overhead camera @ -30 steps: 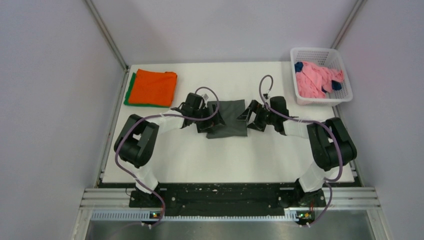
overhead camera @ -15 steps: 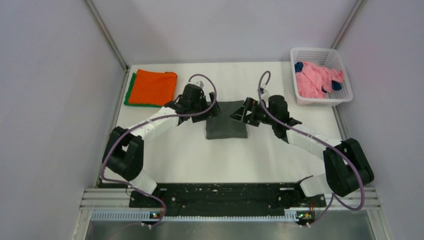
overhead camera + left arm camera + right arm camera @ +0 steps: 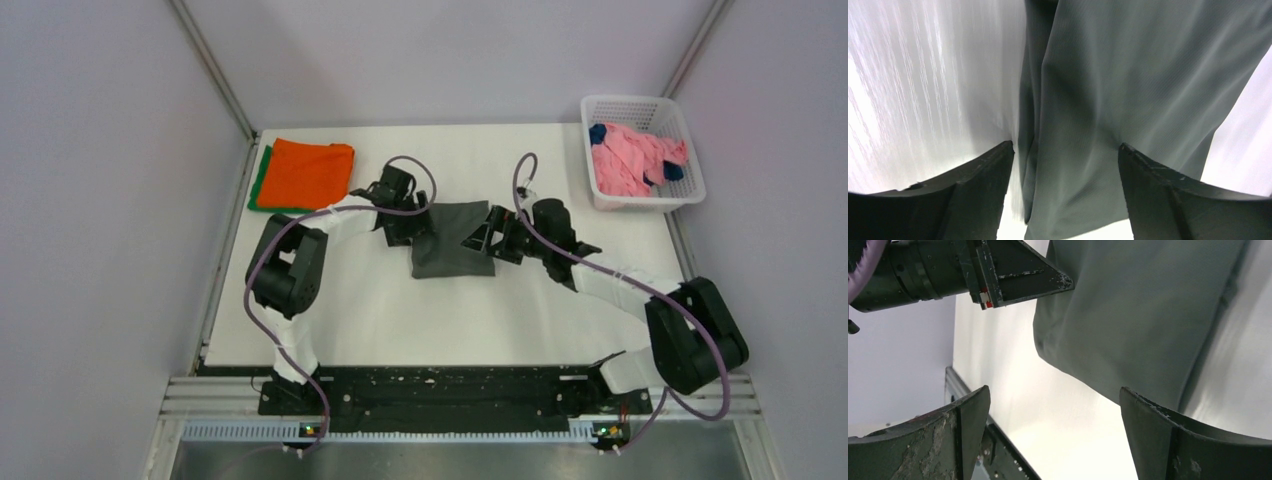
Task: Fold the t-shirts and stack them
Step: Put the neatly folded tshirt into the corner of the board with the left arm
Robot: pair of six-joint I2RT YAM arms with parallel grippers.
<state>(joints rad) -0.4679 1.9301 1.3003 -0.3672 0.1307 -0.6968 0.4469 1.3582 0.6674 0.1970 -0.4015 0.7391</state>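
A folded dark olive-grey t-shirt [image 3: 452,245] lies mid-table. My left gripper [image 3: 414,228] sits at its left edge. In the left wrist view its jaws [image 3: 1064,147] are apart, with the shirt's folded edge [image 3: 1128,75] lying flat between them, not pinched. My right gripper [image 3: 487,238] hovers at the shirt's right edge, open. Only bare table shows between its fingers [image 3: 1055,390], and the shirt [image 3: 1138,315] lies just beyond them. A folded orange t-shirt [image 3: 312,172] rests on a green one [image 3: 257,185] at the far left.
A white lattice basket [image 3: 640,100] at the far right corner holds a crumpled pink t-shirt [image 3: 625,165] and a navy one [image 3: 598,132]. Grey walls close in both sides. The black base rail [image 3: 440,390] runs along the near edge.
The left arm has drawn its elbow in and its gripper has settled at the shirt's left edge, jaws slightly narrower. The right arm stretched out and its gripper stayed by the right edge.
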